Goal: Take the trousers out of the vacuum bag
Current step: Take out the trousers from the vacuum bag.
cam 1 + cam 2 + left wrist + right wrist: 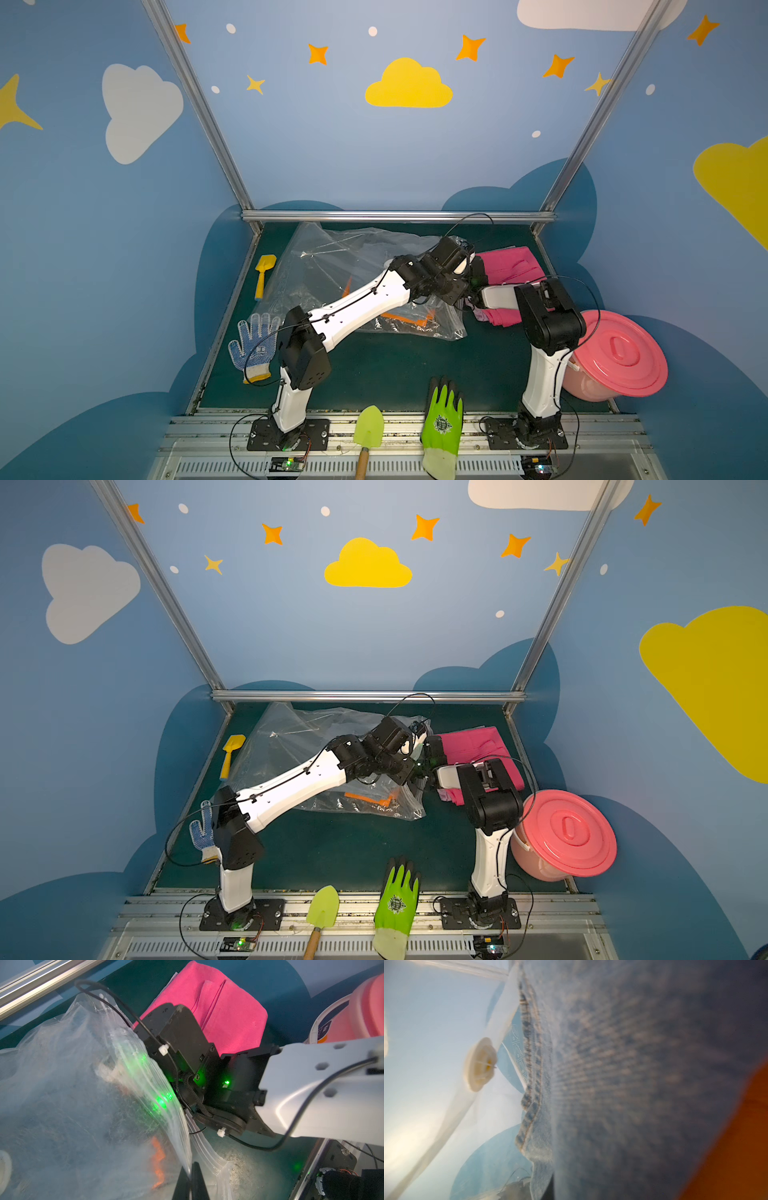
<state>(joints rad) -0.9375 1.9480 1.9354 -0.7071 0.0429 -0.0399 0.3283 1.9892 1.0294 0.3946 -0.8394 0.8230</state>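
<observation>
The clear vacuum bag point(332, 270) point(291, 746) lies crumpled at the back of the green table. My left gripper point(190, 1178) is shut on a film edge at the bag's mouth and holds it up. My right arm reaches into that mouth under the left wrist. Its gripper point(552, 1188) is mostly buried in the light blue denim trousers point(633, 1084), with a dark finger against a denim fold. Something orange lies inside the bag beside the denim. The white valve point(480, 1064) shows through the film. Hot pink trousers point(511, 264) point(224, 1012) lie outside, to the right of the bag.
A pink lidded bucket point(619, 353) stands by the right arm's base. A yellow toy shovel point(264, 274) and a blue-dotted white glove point(253, 349) lie along the left edge. A green glove point(442, 419) and a green trowel point(368, 428) lie at the front.
</observation>
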